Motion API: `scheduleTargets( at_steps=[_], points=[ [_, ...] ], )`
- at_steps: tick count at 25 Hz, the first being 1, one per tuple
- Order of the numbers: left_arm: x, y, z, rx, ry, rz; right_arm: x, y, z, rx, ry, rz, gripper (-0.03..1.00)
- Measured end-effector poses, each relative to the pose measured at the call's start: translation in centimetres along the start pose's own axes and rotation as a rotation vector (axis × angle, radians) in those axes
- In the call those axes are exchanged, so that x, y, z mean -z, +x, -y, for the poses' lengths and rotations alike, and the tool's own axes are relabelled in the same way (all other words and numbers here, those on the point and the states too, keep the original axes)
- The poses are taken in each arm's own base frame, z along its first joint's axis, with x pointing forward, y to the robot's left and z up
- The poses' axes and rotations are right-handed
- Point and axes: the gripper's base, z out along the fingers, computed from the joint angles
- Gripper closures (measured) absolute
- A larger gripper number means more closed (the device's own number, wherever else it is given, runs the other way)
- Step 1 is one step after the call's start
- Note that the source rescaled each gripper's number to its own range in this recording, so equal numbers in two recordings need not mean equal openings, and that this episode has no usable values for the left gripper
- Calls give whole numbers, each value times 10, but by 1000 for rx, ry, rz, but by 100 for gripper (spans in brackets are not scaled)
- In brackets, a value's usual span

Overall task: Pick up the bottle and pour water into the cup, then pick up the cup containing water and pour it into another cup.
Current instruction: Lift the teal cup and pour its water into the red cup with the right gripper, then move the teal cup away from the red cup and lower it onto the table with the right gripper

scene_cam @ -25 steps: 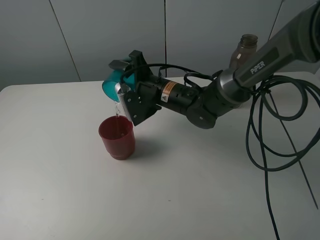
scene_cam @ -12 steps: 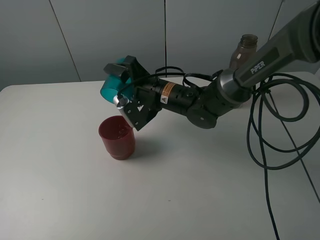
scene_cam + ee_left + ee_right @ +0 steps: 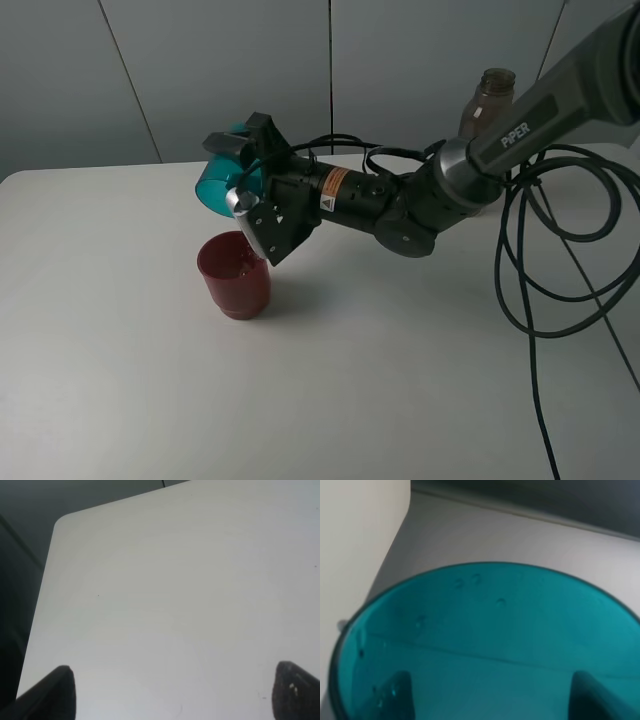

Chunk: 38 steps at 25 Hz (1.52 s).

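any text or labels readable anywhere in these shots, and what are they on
"PIPER" – white letters on the grey link of the right arm, seen in the exterior high view.
Orange and yellow warning sticker on the black wrist section behind the right gripper: its print is too small to read.
The teal cup, the dark red cup and the bottle show no readable text.
Both wrist views show no text.

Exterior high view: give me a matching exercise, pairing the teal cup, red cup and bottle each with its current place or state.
Things:
1. teal cup
2. red cup
3. bottle

Places or states:
A. standing at the back, behind the arm
B. upright on the table, below the gripper
C. tipped on its side, held in the right gripper

Pairs: 1-C, 2-B, 3-A
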Motion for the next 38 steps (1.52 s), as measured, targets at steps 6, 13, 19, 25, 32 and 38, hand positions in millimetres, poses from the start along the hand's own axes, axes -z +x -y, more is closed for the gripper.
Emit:
scheduleTargets(
  at_steps=[6,13,19,25,32,38],
  points=[
    [0,0,0,0,0,0,0,6,5,-464,-6,-59,92],
    [0,0,0,0,0,0,14,25,20,-1076,5,-254,92],
    [0,0,0,0,0,0,35,61,6,-1589,82,-410,92],
    [0,0,0,0,0,0,47,79,-21,-1761,87,-479,92],
    [0,0,0,0,0,0,47,72,-55,-1684,57,-444,92],
    [0,0,0,0,0,0,47,67,-76,-1668,64,-419,92]
  ],
)
